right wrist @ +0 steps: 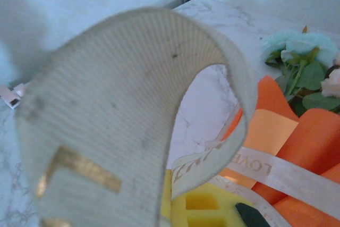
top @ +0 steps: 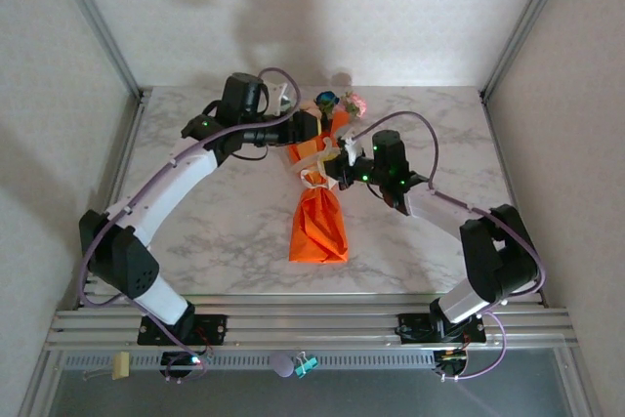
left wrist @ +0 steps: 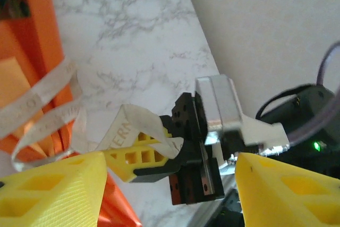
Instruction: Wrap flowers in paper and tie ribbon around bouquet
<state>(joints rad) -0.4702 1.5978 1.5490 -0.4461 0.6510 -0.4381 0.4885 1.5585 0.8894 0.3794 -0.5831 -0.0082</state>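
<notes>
Ribbon (right wrist: 122, 115) blurred against lens, cut off at bottom edge. Flowers (top: 354, 104) near table's (top: 215, 231) far edge partly hidden by left arm (top: 176, 183); blooms too small to count.

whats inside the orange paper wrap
Pink, pale and blue flowers poke out of the paper at its far end. Their stems are covered by it, so nothing lower down shows.

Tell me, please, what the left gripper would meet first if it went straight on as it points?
Probably the right gripper, shut on the ribbon, just ahead of the open left gripper; depth is unclear.
</notes>
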